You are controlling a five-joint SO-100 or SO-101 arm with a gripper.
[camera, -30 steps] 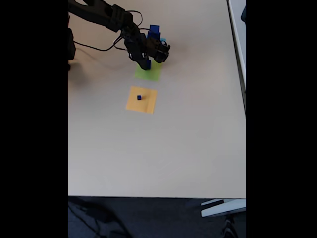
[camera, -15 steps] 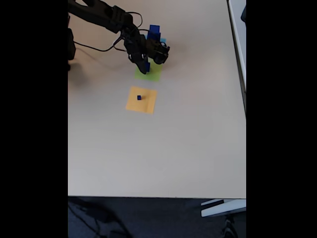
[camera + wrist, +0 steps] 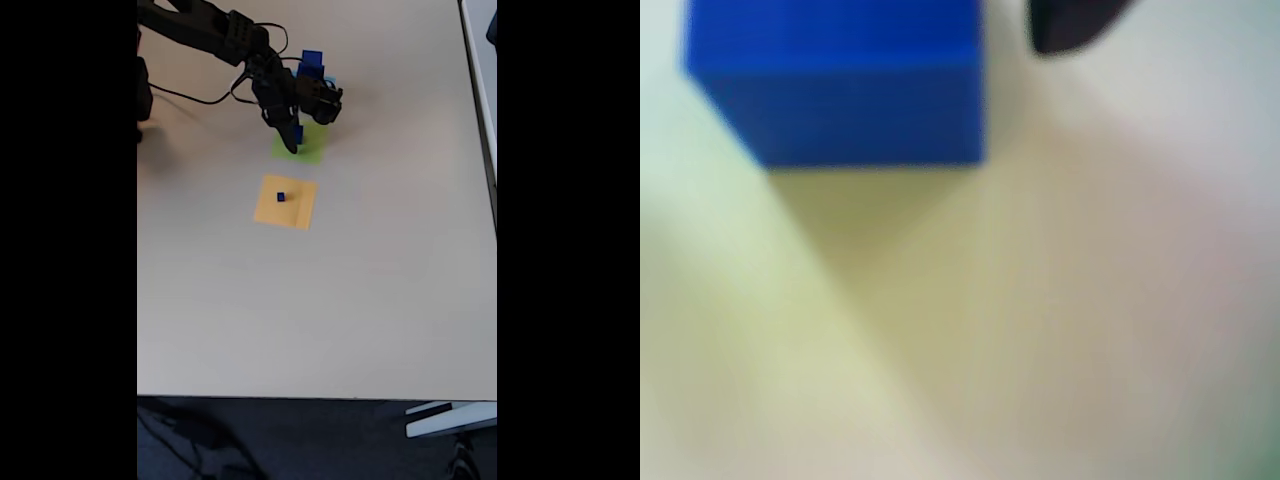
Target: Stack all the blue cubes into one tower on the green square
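In the fixed view a tiny dark blue solid cube (image 3: 281,197) is sitting on the flat orange square patch (image 3: 286,202); beyond it the black two-finger gripper (image 3: 294,142) is hanging over the flat lime-green square patch (image 3: 300,150), its jaws' state unreadable, beside a dark blue cube (image 3: 298,133) there; farther back another blue cube (image 3: 312,62) is showing above the arm.

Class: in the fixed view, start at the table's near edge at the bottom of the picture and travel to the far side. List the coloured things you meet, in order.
Tiny blue cube on the orange patch → green square → larger blue cube.
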